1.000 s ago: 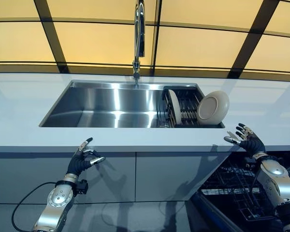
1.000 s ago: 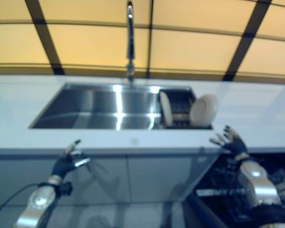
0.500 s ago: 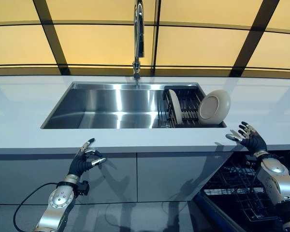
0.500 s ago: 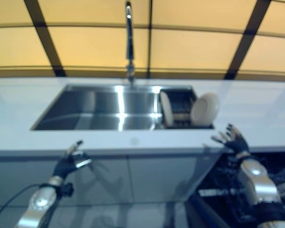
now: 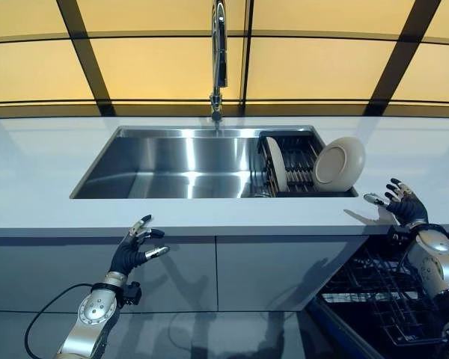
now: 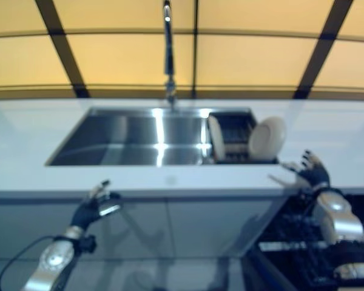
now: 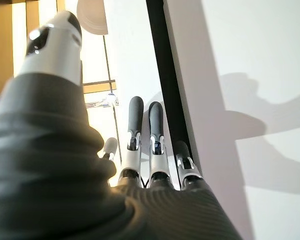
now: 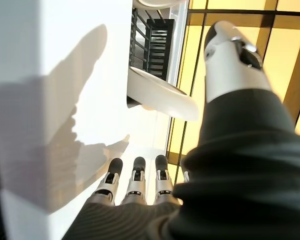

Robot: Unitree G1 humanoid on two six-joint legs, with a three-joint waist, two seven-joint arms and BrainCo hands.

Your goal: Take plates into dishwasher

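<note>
Two cream plates stand in a dark dish rack (image 5: 298, 161) at the right end of the steel sink (image 5: 172, 161). One plate (image 5: 340, 164) leans at the rack's right end, facing me; it also shows in the right wrist view (image 8: 162, 95). The other plate (image 5: 276, 164) stands edge-on at the rack's left. My right hand (image 5: 400, 204) is open and empty, just right of and below the leaning plate, over the counter's front edge. My left hand (image 5: 136, 247) is open and empty, low in front of the cabinet. The open dishwasher's rack (image 5: 382, 292) is at the lower right.
A tall tap (image 5: 219, 60) rises behind the sink. The white counter (image 5: 37, 179) runs across the view, with grey cabinet fronts (image 5: 277, 277) below it. Yellow wall panels with dark strips stand behind.
My right hand has moved a little to the right. My left hand has barely moved. The camera has shifted a little, so the whole scene sits slightly further right.
</note>
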